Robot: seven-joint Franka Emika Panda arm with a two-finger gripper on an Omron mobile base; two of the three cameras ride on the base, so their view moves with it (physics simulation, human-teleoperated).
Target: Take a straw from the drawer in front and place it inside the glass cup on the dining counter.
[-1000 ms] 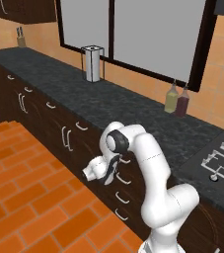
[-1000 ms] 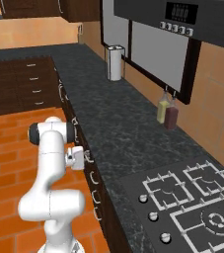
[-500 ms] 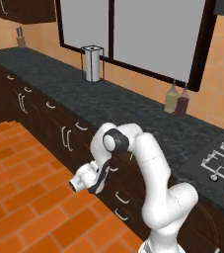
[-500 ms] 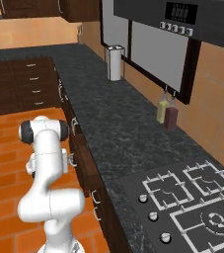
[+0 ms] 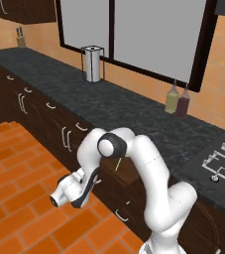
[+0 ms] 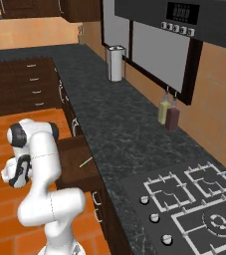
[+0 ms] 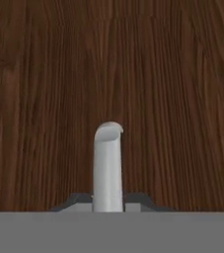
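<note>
The dark-brown drawer (image 6: 70,155) under the black worktop stands pulled out. Inside it lies the thin light-green straw (image 6: 86,162), which also peeks out behind my arm as a short green line (image 5: 118,163). My gripper (image 5: 89,184) hangs out over the floor in front of the drawer (image 5: 125,173). In the hand view the gripper (image 7: 107,200) is shut on the pale bar handle (image 7: 107,163), with the drawer's wood front (image 7: 44,99) right behind it. The glass cup and the dining counter are out of view.
A black speckled worktop (image 5: 134,106) runs along the wall with a paper towel roll in a black holder, two bottles (image 5: 178,99) and a gas hob (image 6: 189,199). Dark cabinet doors (image 5: 39,114) line the left, above an orange tiled floor (image 5: 15,168).
My hand has drawn back from the cabinet front toward the floor side, pulling the drawer out by its handle. The straw inside has come into sight.
</note>
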